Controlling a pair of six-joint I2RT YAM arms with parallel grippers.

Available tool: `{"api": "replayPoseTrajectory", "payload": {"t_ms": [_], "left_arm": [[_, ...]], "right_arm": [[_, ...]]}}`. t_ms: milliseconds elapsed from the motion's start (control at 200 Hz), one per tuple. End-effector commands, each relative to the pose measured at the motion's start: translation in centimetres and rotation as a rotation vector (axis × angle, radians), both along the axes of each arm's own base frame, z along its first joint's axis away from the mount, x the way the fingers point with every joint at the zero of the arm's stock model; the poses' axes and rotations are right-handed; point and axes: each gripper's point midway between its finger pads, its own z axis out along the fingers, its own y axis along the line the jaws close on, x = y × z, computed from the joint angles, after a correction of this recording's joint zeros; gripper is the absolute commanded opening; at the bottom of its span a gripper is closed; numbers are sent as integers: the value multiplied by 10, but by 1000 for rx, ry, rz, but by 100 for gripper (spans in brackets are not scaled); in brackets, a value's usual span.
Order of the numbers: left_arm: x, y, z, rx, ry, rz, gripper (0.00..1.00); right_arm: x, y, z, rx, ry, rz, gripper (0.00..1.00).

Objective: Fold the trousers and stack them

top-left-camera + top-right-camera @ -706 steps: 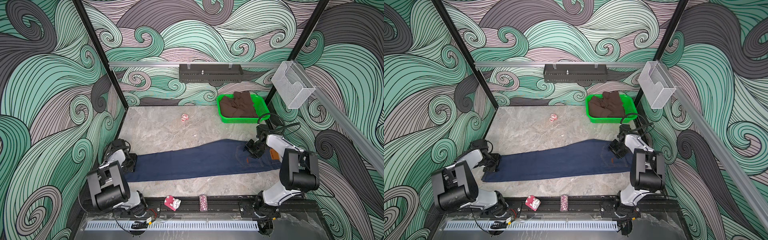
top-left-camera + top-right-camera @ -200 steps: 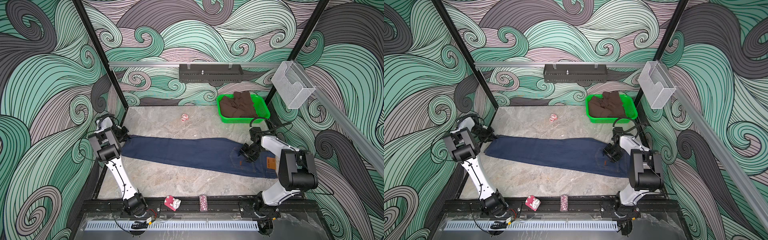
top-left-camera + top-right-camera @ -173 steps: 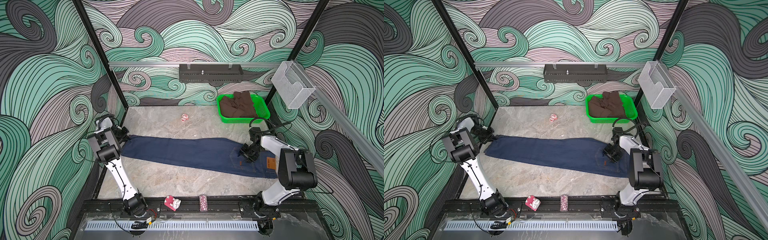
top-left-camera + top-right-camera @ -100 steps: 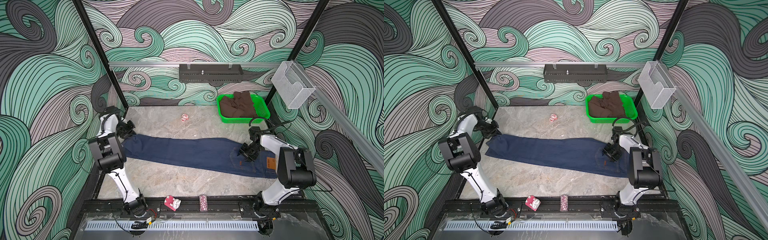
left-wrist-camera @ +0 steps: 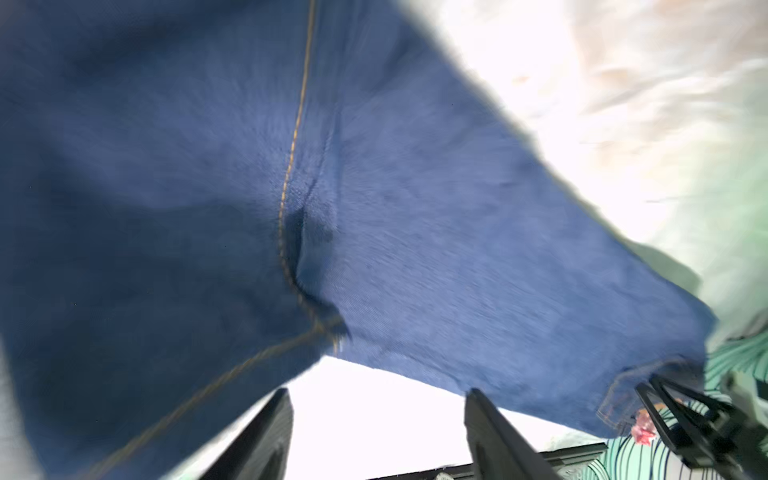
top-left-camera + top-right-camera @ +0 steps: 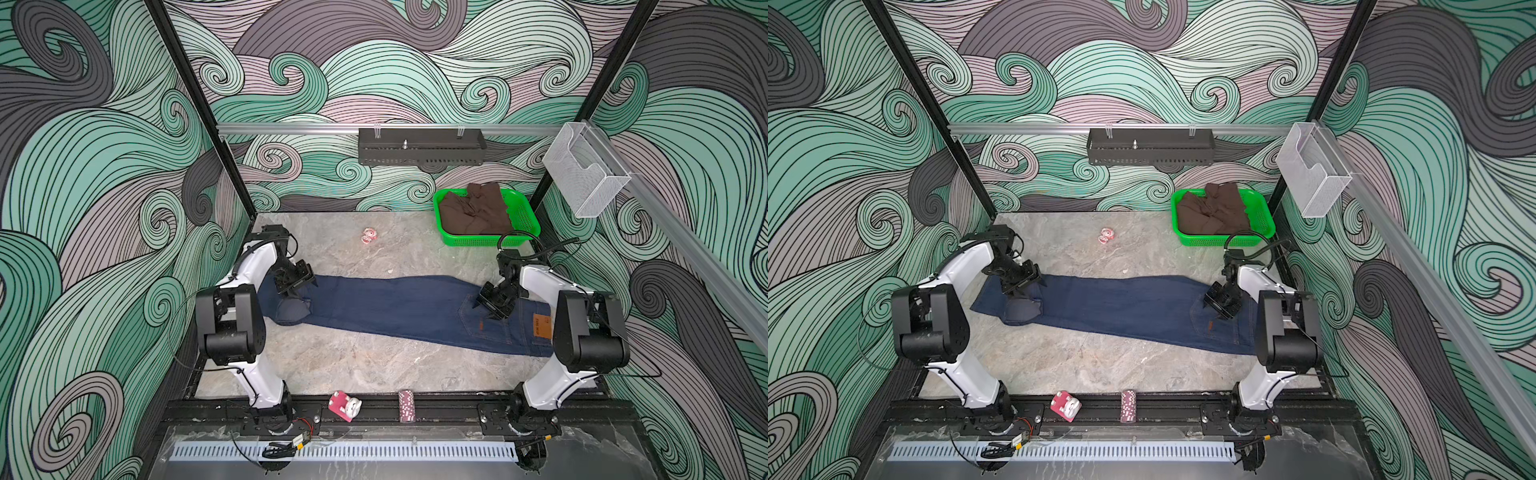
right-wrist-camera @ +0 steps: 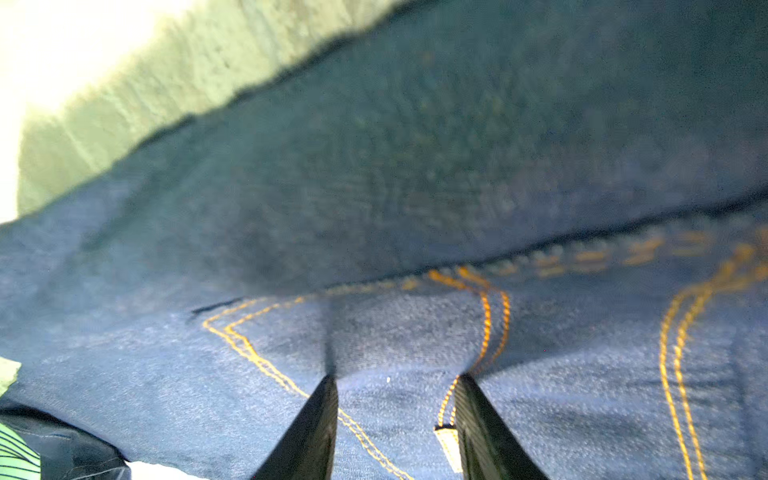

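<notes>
A crumpled brown garment (image 6: pixel 473 210) is held in the green basket (image 6: pixel 528 226); a small pink object (image 6: pixel 369 235) is laid on the worktop (image 6: pixel 374 365) well to the basket's left.

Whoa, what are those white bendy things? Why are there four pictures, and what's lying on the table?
Those are two robot arms with pinching claws called grippers. Two pictures look down from above at the whole table. The two close-up pictures come from little cameras on each arm's wrist. Long blue jeans are stretched across the table. The left gripper is open at the leg end and holds nothing. The right gripper presses on the denim with its fingers apart, by the back pocket. At the back, a green basket holds brown clothes.
</notes>
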Motion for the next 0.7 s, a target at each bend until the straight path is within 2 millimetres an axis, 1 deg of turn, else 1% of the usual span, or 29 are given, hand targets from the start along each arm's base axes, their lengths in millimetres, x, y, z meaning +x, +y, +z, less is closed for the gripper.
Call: {"api": "replayPoseTrajectory", "payload": {"t_ms": [0,65,120,245,350,495,580,695], "left_arm": [[8,7,30,38,-54,12,71],[9,9,28,43,-47,17,71],[8,8,21,39,-33,22,70],[2,3,1,9,1,42,69],[-5,1,-16,7,23,46,72],[-12,-4,-33,31,49,4,73],[-11,-9,-39,58,47,-29,74],[-12,-9,-57,105,80,-55,75]], "right_arm": [[2,4,0,13,11,18,47],[2,4,0,15,14,17,47],[3,5,0,17,14,18,47],[3,5,0,19,15,18,47],[2,5,0,19,15,18,47],[1,5,0,18,17,21,47],[0,5,-2,18,25,22,47],[0,5,-3,19,26,23,47]]}}
